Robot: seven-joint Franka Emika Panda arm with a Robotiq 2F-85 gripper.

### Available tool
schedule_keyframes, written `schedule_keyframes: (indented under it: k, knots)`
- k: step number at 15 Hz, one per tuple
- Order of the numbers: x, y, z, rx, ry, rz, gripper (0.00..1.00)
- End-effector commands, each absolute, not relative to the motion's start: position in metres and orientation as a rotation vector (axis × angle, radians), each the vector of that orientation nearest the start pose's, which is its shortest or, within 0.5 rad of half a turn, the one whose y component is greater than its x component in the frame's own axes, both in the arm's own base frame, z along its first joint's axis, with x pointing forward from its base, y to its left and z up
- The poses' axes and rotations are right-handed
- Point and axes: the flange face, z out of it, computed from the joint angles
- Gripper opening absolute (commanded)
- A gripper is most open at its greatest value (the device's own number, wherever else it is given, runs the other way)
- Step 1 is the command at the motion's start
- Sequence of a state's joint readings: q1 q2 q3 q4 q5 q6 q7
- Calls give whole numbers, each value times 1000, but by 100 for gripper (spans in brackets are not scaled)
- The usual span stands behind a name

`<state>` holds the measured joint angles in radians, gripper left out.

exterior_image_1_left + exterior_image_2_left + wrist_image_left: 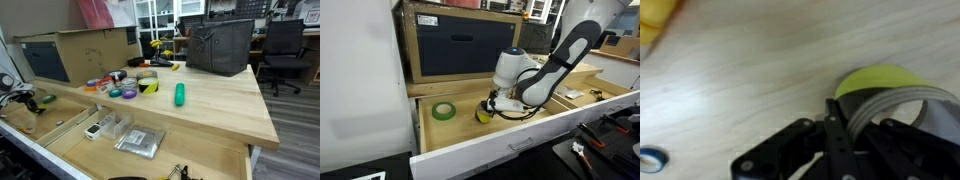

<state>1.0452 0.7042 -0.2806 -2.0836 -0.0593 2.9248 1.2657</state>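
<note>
A yellow tape roll (482,116) is held tilted in my gripper, just over the wooden floor of an open drawer (470,140). My gripper (493,104) reaches down onto it from the right. In the wrist view the roll (885,78) shows a yellow-green outer face and a grey inner wall. My gripper (852,118) is shut on that wall, with one black finger (832,125) outside it and the other inside the ring. A green tape roll (443,110) lies flat just beyond the yellow one, apart from it.
The drawer sits under a wooden tabletop (460,45). A blue tape roll (652,160) and a yellow thing (654,18) lie on the wood near the gripper. In an exterior view a tabletop (215,105) carries several tape rolls (130,85), a green cylinder (180,94) and a black bag (220,45).
</note>
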Motion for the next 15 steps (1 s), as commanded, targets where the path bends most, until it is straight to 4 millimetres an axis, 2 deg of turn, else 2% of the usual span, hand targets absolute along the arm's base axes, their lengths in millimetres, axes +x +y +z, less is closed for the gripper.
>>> schedule_keyframes:
  k: [1, 5, 9, 11, 15]
  knots:
    - [387, 366, 152, -3037, 564, -247, 1]
    - [375, 322, 185, -3030, 617, -172, 1]
    - [382, 269, 218, -3035, 698, -90, 1]
    - [385, 247, 231, -3034, 662, -46, 1]
    - [392, 215, 254, -3024, 618, 71, 1]
